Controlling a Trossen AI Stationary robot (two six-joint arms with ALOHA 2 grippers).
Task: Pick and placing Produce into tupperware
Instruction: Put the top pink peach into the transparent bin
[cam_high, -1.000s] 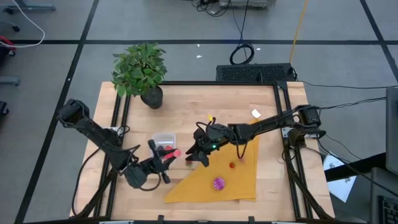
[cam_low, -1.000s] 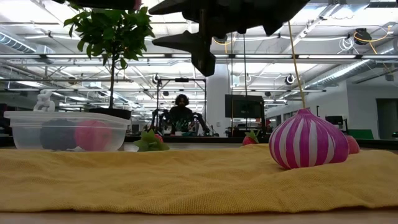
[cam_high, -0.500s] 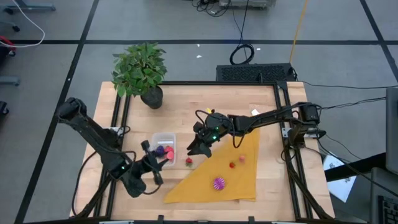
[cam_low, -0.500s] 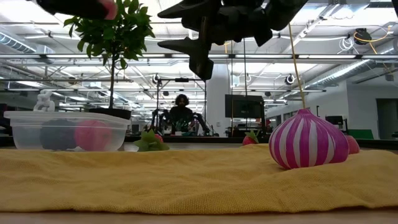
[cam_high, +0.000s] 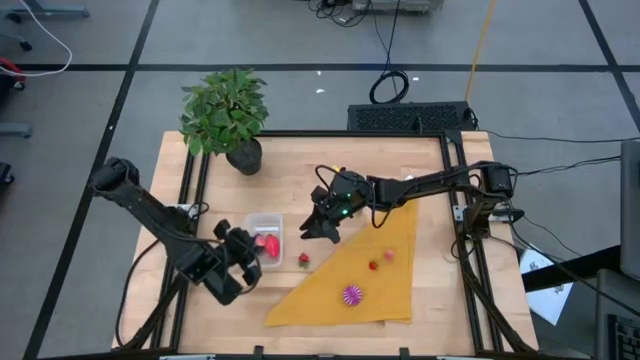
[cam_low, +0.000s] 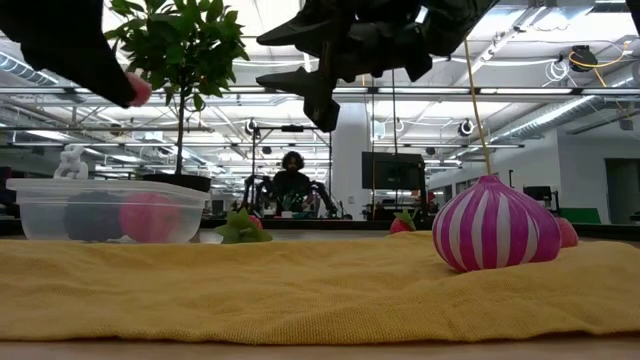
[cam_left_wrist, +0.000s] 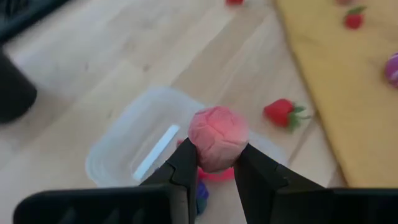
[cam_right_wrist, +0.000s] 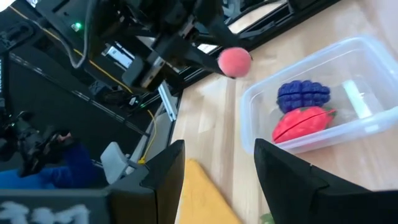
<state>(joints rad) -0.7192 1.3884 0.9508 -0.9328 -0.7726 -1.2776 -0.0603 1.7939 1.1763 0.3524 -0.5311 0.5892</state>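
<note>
The left end effector (cam_left_wrist: 216, 163) pinches a pink ball (cam_left_wrist: 217, 129) just above the box (cam_high: 263, 238), which sits on the tabletop (cam_high: 300, 160) beside the yellow cloth (cam_high: 375, 285). In the box lie a purple piece (cam_right_wrist: 303, 95) and a red piece (cam_right_wrist: 301, 123). The right end effector (cam_high: 317, 228) hovers near the box, empty, fingers spread. A strawberry (cam_high: 304, 260) lies just beside the box; a striped ball (cam_high: 351, 294) rests on the cloth.

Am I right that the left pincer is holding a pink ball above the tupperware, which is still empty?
Not quite: the left pincer does hold the pink ball above the tupperware, but the box isn't empty. The right wrist view shows a purple piece and a red piece already inside it.
</note>
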